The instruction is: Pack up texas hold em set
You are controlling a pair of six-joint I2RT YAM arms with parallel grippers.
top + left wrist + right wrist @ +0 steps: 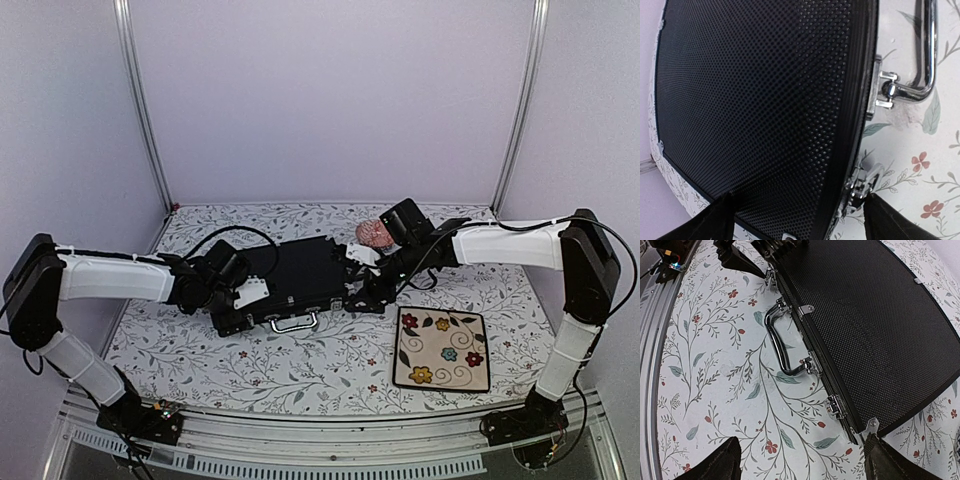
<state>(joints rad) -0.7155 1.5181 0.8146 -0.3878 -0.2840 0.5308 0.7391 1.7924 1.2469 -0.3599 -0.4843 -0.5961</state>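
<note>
The black briefcase-style case (pixel 300 278) lies shut at mid-table, its silver handle (pixel 295 322) facing the near edge. My left gripper (pixel 232 305) is open at the case's left end; in the left wrist view (pixel 800 220) its fingers straddle the case (pixel 765 100) corner, one finger (pixel 890 220) beside the left latch (pixel 862 182). My right gripper (pixel 365 295) is open at the right end; in the right wrist view (pixel 800 460) it hovers over bare cloth, near the right latch (pixel 836 406) and the corner of the case (pixel 875 315). Chips, cards, button and dice are out of view.
A small pink patterned ball (pixel 373 232) sits behind the case's right end, by my right wrist. A cream square plate with flowers (pixel 442 348) lies at the front right. The floral tablecloth (pixel 200 360) covers the table; white walls stand on three sides.
</note>
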